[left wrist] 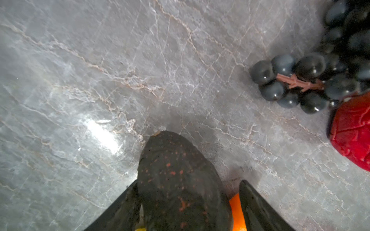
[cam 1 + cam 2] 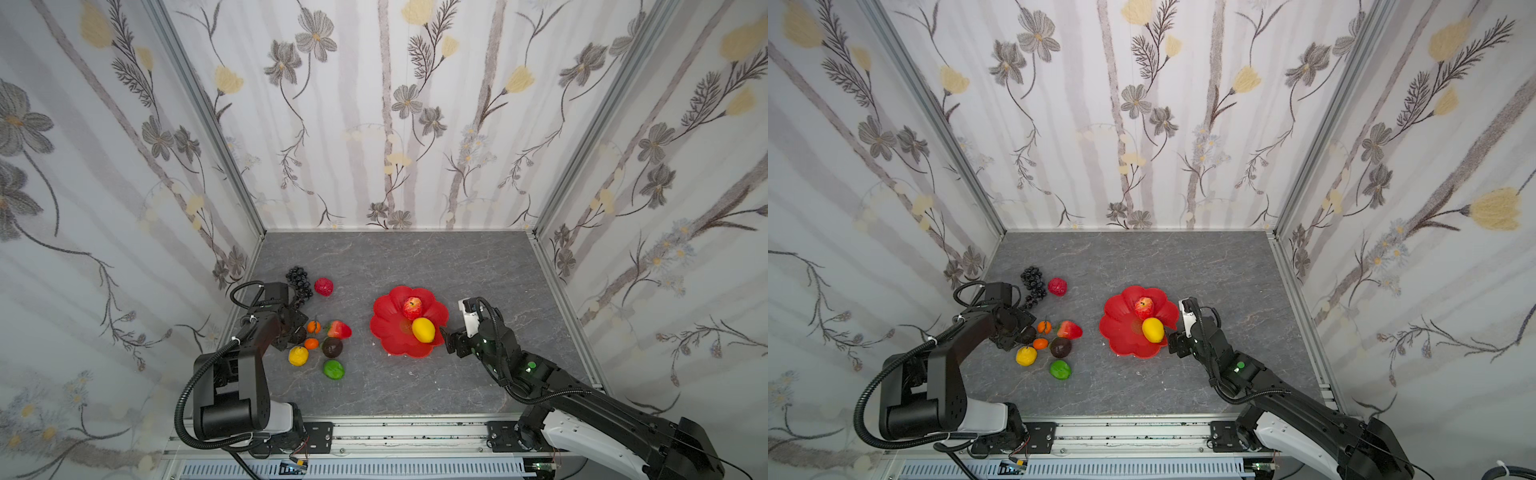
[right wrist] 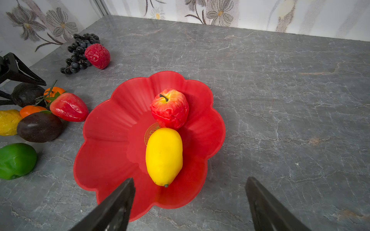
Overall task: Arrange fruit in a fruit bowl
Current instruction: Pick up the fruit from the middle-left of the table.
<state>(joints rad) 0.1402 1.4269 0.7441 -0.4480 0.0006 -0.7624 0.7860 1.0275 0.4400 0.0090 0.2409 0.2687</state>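
Bowl (image 2: 387,326), red, flower-shaped, holds apple (image 2: 412,308) and lemon (image 2: 423,330) near centre. Left gripper (image 1: 189,182), well left of bowl, jaws parted astride speckled dark fruit (image 1: 176,170): one side touching, gap on other, not yet clamped. Centre jaws, close gently, lift straight up clear of orange (image 1: 236,212) alongside. Right gripper (image 3: 189,180), wide open, empty, hovers at bowl's near rim. Bowl's left half free; bare table (image 2: 357,374) just left of bowl.
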